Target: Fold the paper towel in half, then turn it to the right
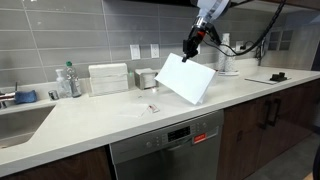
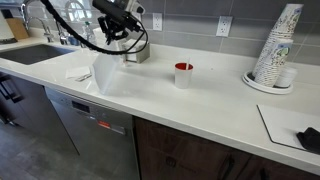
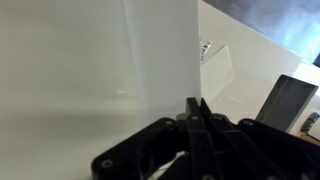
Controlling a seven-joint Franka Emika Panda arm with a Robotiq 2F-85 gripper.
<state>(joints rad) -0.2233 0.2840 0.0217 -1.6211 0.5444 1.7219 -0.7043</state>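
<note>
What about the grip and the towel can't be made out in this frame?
- Fold state: the thin white square paper towel is too hidden by the arm and cable in one exterior view to tell whether it hangs single or doubled.
- Outline: in an exterior view its edges blend into the white countertop.
- Pinched edge: in the wrist view the black gripper covers it.

Paper towel (image 2: 108, 72) above countertop (image 2: 200, 110); cup (image 2: 183, 75) on countertop nearby.
</note>
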